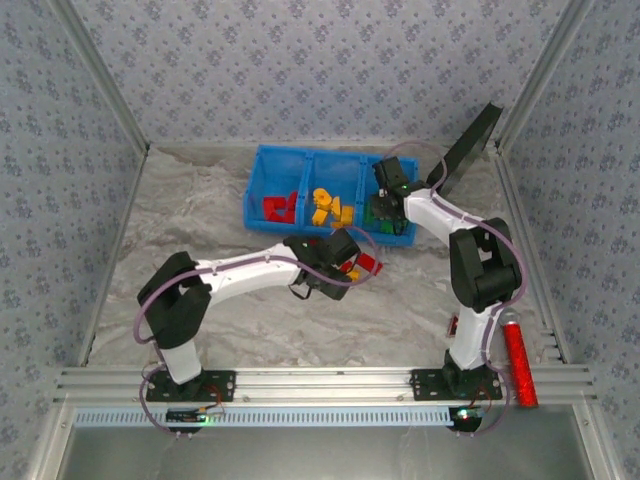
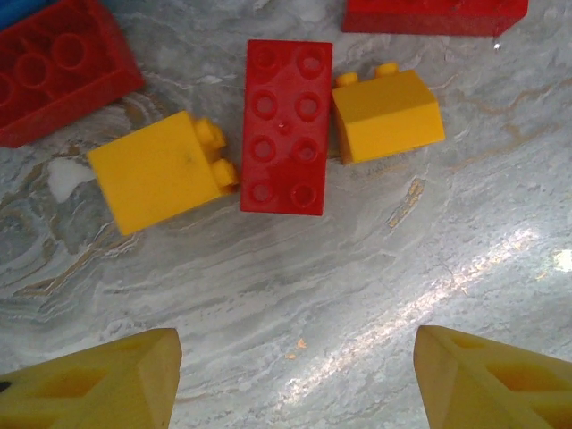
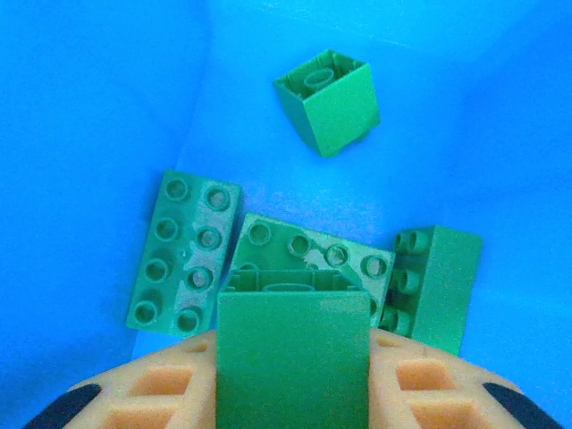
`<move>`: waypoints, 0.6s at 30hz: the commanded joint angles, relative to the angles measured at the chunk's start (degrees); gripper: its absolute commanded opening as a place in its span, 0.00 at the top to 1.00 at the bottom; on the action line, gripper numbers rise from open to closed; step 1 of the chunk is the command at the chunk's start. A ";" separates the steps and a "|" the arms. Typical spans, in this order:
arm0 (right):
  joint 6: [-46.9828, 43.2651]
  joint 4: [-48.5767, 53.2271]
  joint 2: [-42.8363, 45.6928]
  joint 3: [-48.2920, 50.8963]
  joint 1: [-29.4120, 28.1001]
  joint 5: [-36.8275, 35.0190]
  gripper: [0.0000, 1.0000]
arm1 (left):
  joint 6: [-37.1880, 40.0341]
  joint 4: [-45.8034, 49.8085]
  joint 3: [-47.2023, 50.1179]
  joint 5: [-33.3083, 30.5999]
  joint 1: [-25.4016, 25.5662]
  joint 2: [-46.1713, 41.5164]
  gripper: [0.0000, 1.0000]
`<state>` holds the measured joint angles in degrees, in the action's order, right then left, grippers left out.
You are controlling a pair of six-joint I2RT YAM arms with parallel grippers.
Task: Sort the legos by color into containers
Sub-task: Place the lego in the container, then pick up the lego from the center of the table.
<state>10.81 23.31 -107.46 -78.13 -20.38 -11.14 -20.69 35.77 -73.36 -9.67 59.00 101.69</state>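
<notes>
The blue three-compartment bin [image 1: 262,178] sits at the back, holding red [image 1: 280,208], yellow [image 1: 328,207] and green legos by compartment. My right gripper [image 1: 385,195] hangs in the right compartment, letting go of a green brick [image 3: 293,353]; several green bricks [image 3: 183,253] lie on the bin floor [image 3: 107,134] below. My left gripper [image 2: 295,375] is open above the table in front of the bin. Ahead of it lie a red eight-stud brick [image 2: 286,125], two yellow bricks [image 2: 161,170] [image 2: 386,114] touching its sides, and two more red bricks [image 2: 55,71] [image 2: 433,13].
A black flat panel [image 1: 468,148] leans at the back right corner. A red cylinder [image 1: 518,360] lies by the right arm's base. Marbled table surface [image 1: 200,220] stretches left of the bin; walls enclose three sides.
</notes>
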 commanded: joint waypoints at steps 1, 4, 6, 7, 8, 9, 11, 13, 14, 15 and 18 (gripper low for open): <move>-0.96 -0.71 -1.43 -1.92 0.77 1.18 0.64 | 5.03 -0.37 -4.16 0.08 0.41 2.65 0.31; -0.96 -0.46 -1.78 -1.94 1.04 1.28 0.62 | 8.51 0.68 -6.54 -1.37 0.35 5.04 0.31; -1.05 -0.37 -1.95 -1.78 1.31 1.79 0.59 | 10.59 1.05 -7.74 -2.13 0.42 6.23 0.31; -1.12 -0.40 -1.96 -1.75 1.52 2.12 0.58 | 11.52 1.27 -8.37 -2.53 0.41 6.76 0.31; -1.14 -0.52 -1.96 -1.64 1.65 2.46 0.56 | 12.36 1.32 -8.85 -2.74 0.41 7.32 0.31; -1.22 -0.60 -1.96 -1.55 1.75 2.72 0.56 | 13.02 1.33 -9.18 -2.72 0.41 7.77 0.31; -1.35 -0.80 -1.96 -1.44 1.97 3.12 0.53 | 14.26 1.44 -10.01 -2.93 0.41 8.96 0.31; -1.45 -0.81 -1.96 -1.44 2.02 3.36 0.52 | 15.35 1.59 -10.69 -3.34 0.35 10.11 0.31; -1.49 -0.80 -1.88 -1.41 2.05 3.47 0.52 | 15.82 1.68 -10.98 -3.65 0.28 10.54 0.32; -1.57 -0.83 -1.79 -1.42 2.14 3.64 0.52 | 16.19 1.63 -11.12 -3.72 0.17 10.88 0.32; -1.74 -0.89 -1.53 -1.36 2.15 3.90 0.52 | 17.23 1.15 -11.54 -3.11 -0.42 11.90 0.33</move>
<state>9.93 22.41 -108.49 -78.50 -18.61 -8.12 -6.13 35.99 -82.70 -12.10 58.89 112.49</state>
